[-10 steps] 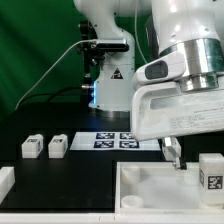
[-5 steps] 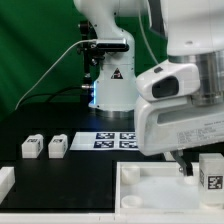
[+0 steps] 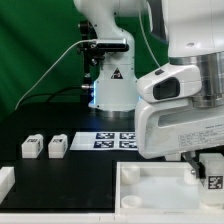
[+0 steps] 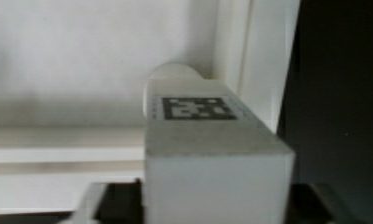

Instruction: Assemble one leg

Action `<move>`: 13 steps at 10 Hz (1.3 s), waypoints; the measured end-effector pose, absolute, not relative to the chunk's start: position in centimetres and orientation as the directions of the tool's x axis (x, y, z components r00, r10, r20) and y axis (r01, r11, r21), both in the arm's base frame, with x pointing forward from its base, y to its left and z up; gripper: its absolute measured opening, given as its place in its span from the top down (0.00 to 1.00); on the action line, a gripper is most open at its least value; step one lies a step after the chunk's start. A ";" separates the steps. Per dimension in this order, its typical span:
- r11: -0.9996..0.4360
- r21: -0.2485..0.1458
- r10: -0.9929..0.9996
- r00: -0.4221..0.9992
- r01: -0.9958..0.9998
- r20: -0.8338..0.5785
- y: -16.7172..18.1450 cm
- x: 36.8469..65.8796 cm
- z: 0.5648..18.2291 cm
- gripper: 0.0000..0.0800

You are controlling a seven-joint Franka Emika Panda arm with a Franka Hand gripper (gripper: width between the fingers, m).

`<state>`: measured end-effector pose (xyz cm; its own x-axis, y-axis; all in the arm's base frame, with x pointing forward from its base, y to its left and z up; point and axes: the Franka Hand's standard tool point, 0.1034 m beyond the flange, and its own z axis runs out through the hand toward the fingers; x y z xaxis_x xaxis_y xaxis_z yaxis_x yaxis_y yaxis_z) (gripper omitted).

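leg (image 3: 213, 176) at tray (image 3: 150, 180) edge, exterior view's right | marker board (image 3: 118, 140) behind tray

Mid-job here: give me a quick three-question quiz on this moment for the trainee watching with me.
1. True or false: the pincer hangs over the two spare white rectangular plastic legs at the exterior view's left.
2. The marker board lies on: A) the black table; B) the large white square plastic tray-like piece; C) a leg.
3. Fill in: the small white plastic rectangular leg at the pincer carries a black-and-white square ____.
Key: 1 false; 2 A; 3 tag.
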<state>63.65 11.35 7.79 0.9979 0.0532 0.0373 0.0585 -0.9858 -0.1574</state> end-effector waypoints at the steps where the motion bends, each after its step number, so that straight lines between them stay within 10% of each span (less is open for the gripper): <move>1: -0.987 -0.158 0.030 0.999 0.035 0.034 11.3 63.6 7.8 0.63; 5: -0.898 -0.146 -0.417 0.909 -0.415 -0.019 11.1 64.0 7.7 0.63; 7: -0.507 -0.074 -0.852 0.513 -0.858 -0.108 10.7 64.0 7.5 0.63; 13: 0.001 0.009 -0.991 -0.002 -1.000 -0.137 10.4 63.6 7.4 0.63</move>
<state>63.61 10.43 7.39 -0.0024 -0.9905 -0.1372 -1.0000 0.0012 0.0085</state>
